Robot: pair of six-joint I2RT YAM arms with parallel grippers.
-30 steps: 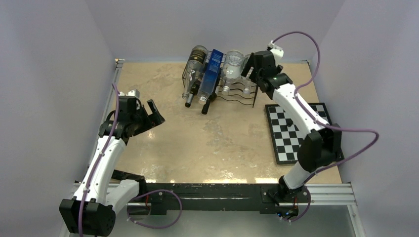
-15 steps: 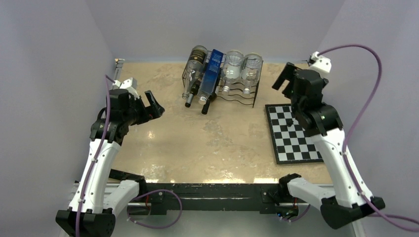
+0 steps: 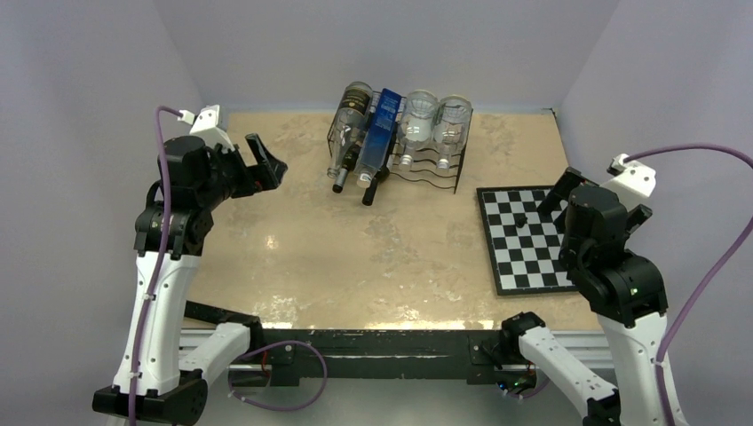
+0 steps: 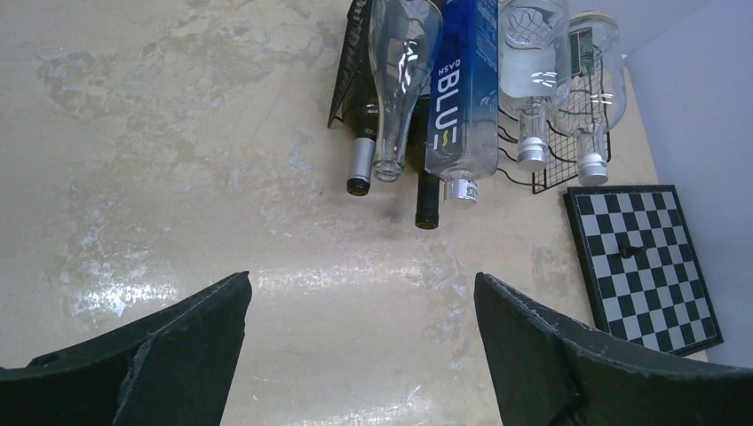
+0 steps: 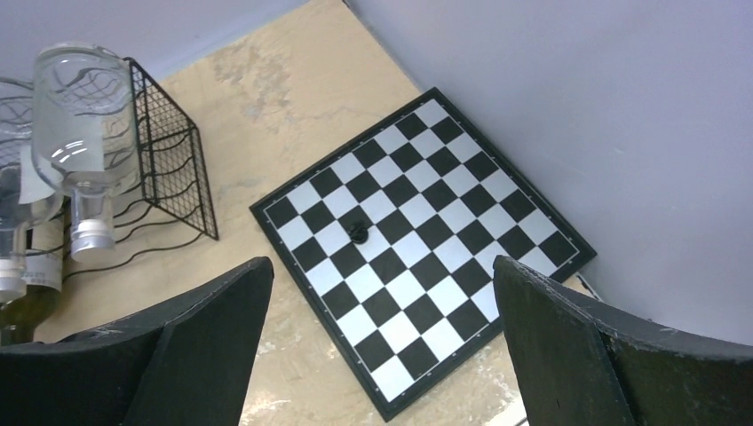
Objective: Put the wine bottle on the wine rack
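The black wire rack [image 3: 439, 173] stands at the far middle of the table and holds several bottles lying necks forward. At its right end lies a clear bottle [image 3: 451, 122], also seen in the right wrist view [image 5: 78, 124] and the left wrist view [image 4: 590, 80]. Beside it lie another clear bottle [image 3: 417, 120], a blue bottle [image 3: 382, 133] and dark bottles [image 3: 349, 133]. My left gripper [image 3: 271, 166] is open and empty, raised left of the rack [image 4: 555, 173]. My right gripper [image 3: 561, 188] is open and empty above the chessboard, well right of the rack [image 5: 173, 169].
A black-and-white chessboard [image 3: 524, 257] lies at the right of the table with one small black piece [image 3: 521, 218] on it. Grey walls close in the table on three sides. A metal rail [image 3: 400, 342] runs along the near edge.
My right gripper has pulled back from the rack's right end to above the chessboard, leaving a clear bottle there. My left arm has risen.
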